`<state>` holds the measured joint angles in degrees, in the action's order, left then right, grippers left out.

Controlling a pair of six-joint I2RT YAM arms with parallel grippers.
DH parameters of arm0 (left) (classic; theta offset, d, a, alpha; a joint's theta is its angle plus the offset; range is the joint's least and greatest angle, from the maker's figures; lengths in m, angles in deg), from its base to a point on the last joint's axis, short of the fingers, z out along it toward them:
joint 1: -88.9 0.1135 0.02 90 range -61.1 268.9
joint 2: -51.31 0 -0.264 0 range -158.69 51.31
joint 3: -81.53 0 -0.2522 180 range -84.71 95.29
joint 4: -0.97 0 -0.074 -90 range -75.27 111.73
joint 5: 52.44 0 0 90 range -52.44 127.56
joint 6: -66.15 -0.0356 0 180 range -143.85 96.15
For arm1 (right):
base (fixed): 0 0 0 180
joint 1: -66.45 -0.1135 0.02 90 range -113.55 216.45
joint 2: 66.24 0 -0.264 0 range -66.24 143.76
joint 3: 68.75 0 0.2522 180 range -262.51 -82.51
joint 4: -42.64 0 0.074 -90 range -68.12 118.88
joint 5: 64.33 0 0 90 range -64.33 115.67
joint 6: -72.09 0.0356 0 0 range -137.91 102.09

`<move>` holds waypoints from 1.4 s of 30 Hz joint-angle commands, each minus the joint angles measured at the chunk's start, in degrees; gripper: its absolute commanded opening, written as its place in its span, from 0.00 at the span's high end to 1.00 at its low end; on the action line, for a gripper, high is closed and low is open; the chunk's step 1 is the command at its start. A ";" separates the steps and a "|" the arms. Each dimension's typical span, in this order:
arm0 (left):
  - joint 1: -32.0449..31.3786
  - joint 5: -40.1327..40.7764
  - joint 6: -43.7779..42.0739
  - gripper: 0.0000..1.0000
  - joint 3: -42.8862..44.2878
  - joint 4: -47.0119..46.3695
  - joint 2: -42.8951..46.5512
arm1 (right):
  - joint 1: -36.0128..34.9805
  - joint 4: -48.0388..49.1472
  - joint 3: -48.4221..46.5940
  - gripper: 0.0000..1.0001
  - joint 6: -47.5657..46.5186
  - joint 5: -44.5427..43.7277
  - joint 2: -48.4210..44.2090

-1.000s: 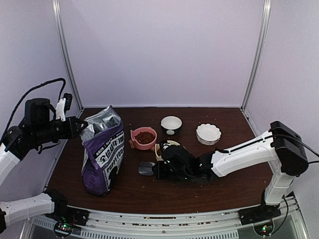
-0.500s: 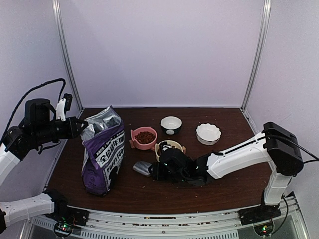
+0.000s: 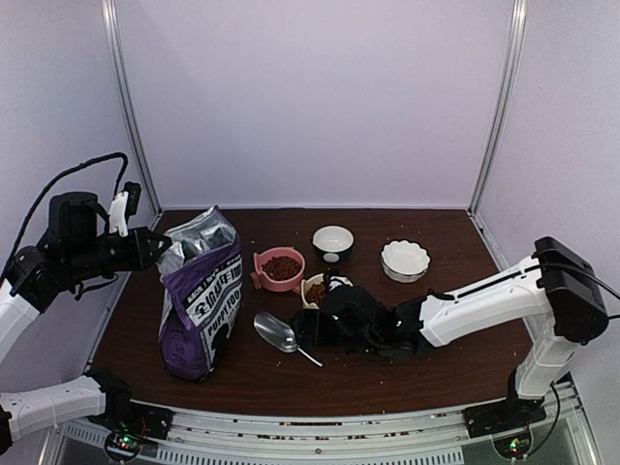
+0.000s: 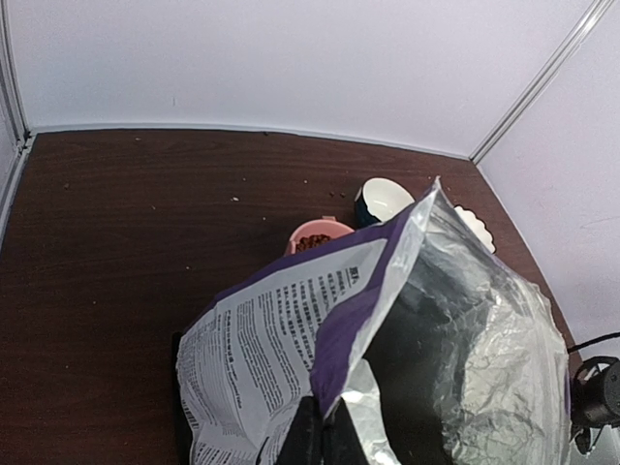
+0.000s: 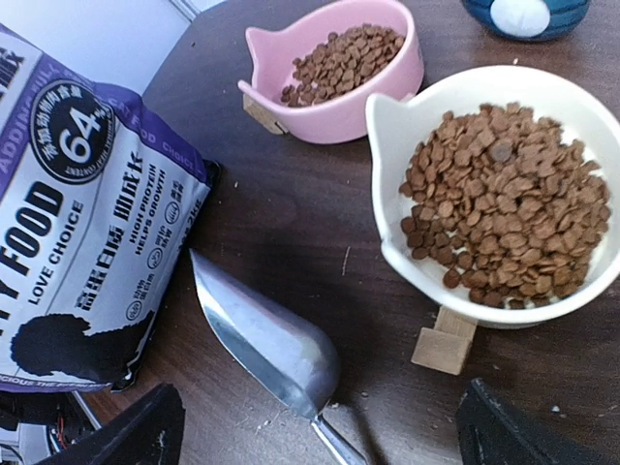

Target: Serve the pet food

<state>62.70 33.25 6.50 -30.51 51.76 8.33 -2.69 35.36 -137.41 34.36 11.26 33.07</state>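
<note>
Pet food [image 5: 504, 203] fills the cream bowl [image 5: 387, 136], and more lies in the pink bowl [image 5: 387, 82]. The silver scoop [image 5: 266, 344] lies on the table between the bowls and the purple bag [image 5: 87, 223]. My right gripper [image 5: 325, 441] is open, its fingers [image 5: 136, 431] wide on either side of the scoop's handle and clear of it. Seen from above, the right gripper [image 3: 302, 334] sits low just right of the scoop [image 3: 276, 332]. My left gripper [image 4: 325, 436] is shut on the open bag's top edge [image 4: 368, 320] and holds the bag upright [image 3: 199, 291].
A dark blue bowl [image 3: 332, 240] and a white scalloped bowl [image 3: 405, 260] stand behind the filled bowls. A small wooden block [image 5: 444, 344] sits under the cream bowl's edge. Loose kibble crumbs dot the table near my right arm.
My right gripper opened and let go of the scoop, which now lies flat on the table, handle toward the gripper. The left arm and bag stayed still.
</note>
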 commanded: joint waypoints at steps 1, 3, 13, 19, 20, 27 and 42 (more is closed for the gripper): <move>0.35 -2.93 -1.44 1.00 -1.00 3.11 0.68 | -0.42 -1.99 2.89 0.00 -2.09 -5.05 -8.42; 0.34 -4.14 -3.33 1.00 -0.73 2.79 1.61 | -0.36 -1.77 5.03 0.00 -3.19 -5.45 -11.78; 0.35 -22.77 -15.82 1.00 4.71 5.55 0.97 | 3.11 0.87 14.76 0.00 -7.72 -5.03 -23.88; 0.31 -30.60 -21.24 1.00 9.56 12.49 0.12 | 4.51 -3.03 12.48 0.00 -12.36 -5.10 -29.08; 0.31 -30.73 -22.24 1.00 10.16 13.58 0.17 | 4.66 -3.95 11.76 0.00 -12.91 -4.98 -29.50; 0.35 -31.80 -26.78 1.00 16.06 23.13 -0.88 | 5.37 -7.81 8.14 0.00 -15.78 -2.51 -31.41; -3.87 -38.94 -30.25 1.00 24.44 31.61 -4.90 | 6.19 -4.09 9.51 0.00 -20.14 7.92 -36.62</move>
<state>61.02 -0.04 -22.42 -9.97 86.58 3.28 3.08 28.36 -128.16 17.07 14.21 -0.92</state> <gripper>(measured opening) 0.007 0.999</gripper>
